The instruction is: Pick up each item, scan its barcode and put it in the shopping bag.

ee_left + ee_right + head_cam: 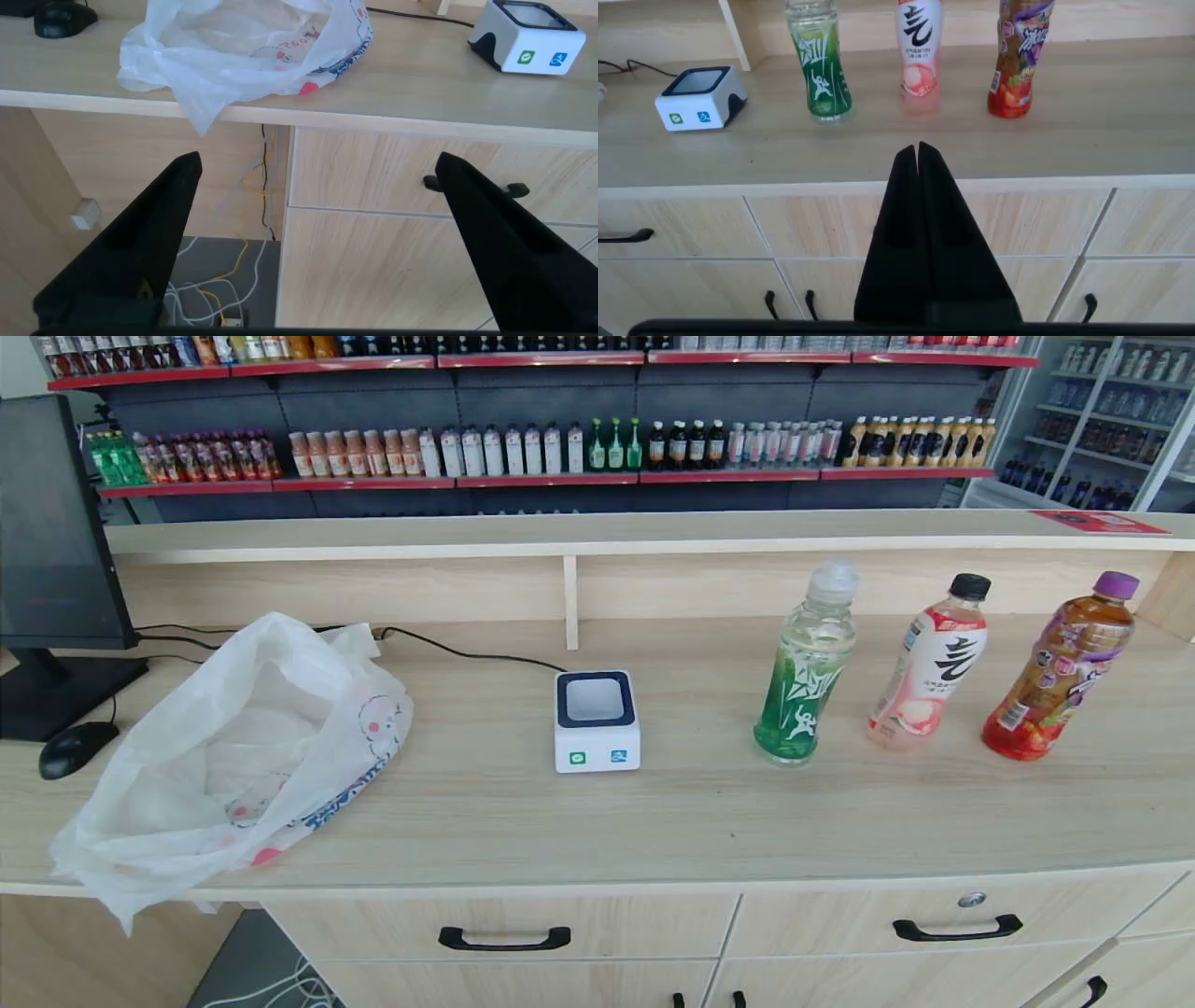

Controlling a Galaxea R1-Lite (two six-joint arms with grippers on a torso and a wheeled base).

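Nearest: L gripper (pixel 318 163) hangs low in front of the drawers (pixel 504 924), out from the counter (pixel 653 831) front edge. Its fingers (pixel 140 243) are spread wide apart w/ nothing btw them. It sits nearer than the scanner (pixel 597 721) and off to the scanner's left, below the stretch where the shopping bag (pixel 252 747) lies. R gripper (pixel 918 149) is also low before the drawers, nearer than the scanner & to its right, fingers pressed together, nothing held, roughly in line w/ the pink bottle (pixel 929 667)

On the light-wood counter the shopping bag, white plastic w/ a cartoon print, lies slumped well left of the scanner, mouth open, one corner hanging over the front edge. The scanner is a small white box abt mid-counter, w/ a dark-rimmed window on top & two small stickers on its front face

Right of the scanner, three bottles stand in a row, apart from each other and none touched:
- green bottle (pixel 805 672), clear cap, closest to the scanner
- pink bottle, black cap, next
- orange bottle (pixel 1060 672), purple cap, furthest from the scanner

A black cable (pixel 467 653) runs from behind the scanner off to its left, past the back of the bag. Far left of the scanner a black mouse (pixel 77 749) lies near the bag, w/ a dark monitor (pixel 56 541) behind it

Beyond the scanner there's a raised ledge (pixel 607 532) w/ an upright divider (pixel 570 602) under it. Further back, store shelves (pixel 560 448) hold rows of drinks
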